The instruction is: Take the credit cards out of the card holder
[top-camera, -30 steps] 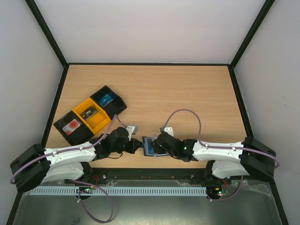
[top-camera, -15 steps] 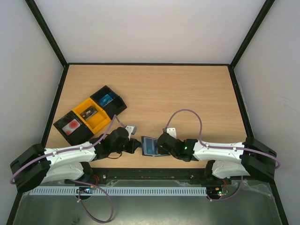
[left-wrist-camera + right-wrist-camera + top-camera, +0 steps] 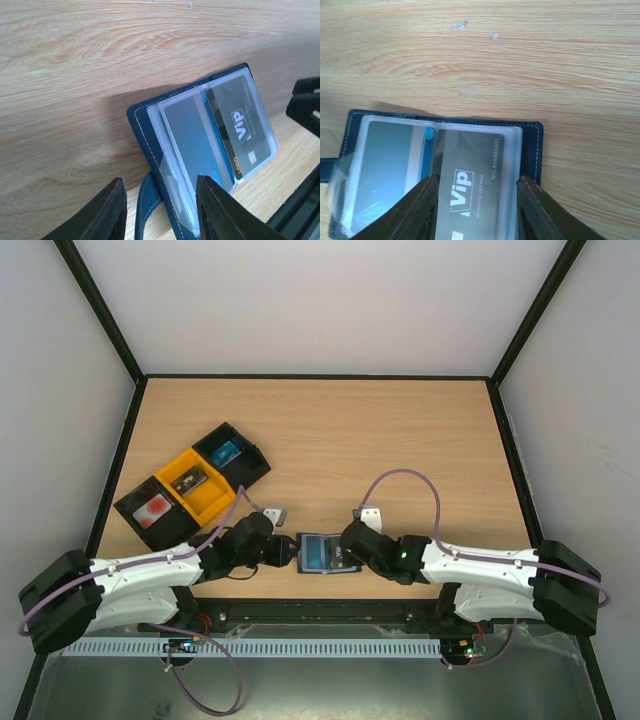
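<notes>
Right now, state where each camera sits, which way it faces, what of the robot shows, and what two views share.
Top external: above and behind the bases, looking down on the table; both arms show, left gripper and right gripper flanking the card holder.
Left wrist: low on the left arm, facing the open holder; its fingers show at the bottom.
Right wrist: above the holder, facing down; its fingers straddle the black VIP card.
Shared: both wrist views show that VIP card.

Card holder (image 3: 532, 150) runs off the right wrist view's bottom edge
</notes>
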Robot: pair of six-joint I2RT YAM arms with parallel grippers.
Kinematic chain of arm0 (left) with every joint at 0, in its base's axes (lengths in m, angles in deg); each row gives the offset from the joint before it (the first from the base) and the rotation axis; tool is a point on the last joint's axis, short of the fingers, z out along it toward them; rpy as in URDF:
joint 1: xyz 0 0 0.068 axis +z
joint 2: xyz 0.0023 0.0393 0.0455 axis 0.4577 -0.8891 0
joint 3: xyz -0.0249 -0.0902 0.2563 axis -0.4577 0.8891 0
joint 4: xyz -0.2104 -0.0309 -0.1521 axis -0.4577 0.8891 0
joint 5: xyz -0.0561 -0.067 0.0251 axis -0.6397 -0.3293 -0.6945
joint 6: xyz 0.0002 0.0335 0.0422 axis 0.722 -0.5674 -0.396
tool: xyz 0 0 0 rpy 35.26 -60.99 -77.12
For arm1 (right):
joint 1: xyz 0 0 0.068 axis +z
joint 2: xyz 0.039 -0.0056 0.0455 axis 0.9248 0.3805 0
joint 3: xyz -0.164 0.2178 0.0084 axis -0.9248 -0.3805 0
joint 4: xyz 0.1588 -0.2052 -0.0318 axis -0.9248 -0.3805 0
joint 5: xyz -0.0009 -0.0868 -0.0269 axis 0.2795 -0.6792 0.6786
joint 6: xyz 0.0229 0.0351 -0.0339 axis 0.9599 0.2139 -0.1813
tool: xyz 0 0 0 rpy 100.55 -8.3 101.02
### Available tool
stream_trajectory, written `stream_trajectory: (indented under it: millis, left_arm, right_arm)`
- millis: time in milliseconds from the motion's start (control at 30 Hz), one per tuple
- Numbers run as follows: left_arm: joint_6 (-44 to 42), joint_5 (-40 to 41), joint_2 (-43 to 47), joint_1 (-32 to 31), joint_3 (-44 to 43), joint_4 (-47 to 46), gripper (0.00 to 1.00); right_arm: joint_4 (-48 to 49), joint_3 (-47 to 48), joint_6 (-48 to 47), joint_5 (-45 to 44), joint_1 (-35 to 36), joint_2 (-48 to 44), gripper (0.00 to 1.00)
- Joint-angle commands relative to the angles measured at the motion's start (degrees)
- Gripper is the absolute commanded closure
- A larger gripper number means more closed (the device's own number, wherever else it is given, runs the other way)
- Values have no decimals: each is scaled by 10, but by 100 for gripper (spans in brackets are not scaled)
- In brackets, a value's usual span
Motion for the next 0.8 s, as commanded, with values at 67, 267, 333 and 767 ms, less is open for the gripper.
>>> stream_trajectory:
  millis: [67,267,333,767]
  left_arm:
    - [23,8,47,-2,-22,22,54]
    - [47,-34,55,-2,-16,-51,54]
    - [50,-53,37,-2,-16,-86,56]
    - [59,-84,-78,-4,-13,-176,62]
  right_arm:
    - [35,-2,11,-14,-2,-13,61]
    - [66,-24,3,-1,-16,3,66]
    - [81,-36,3,11,-21,3,67]
    - [164,-112,15,81,-60,-20,72]
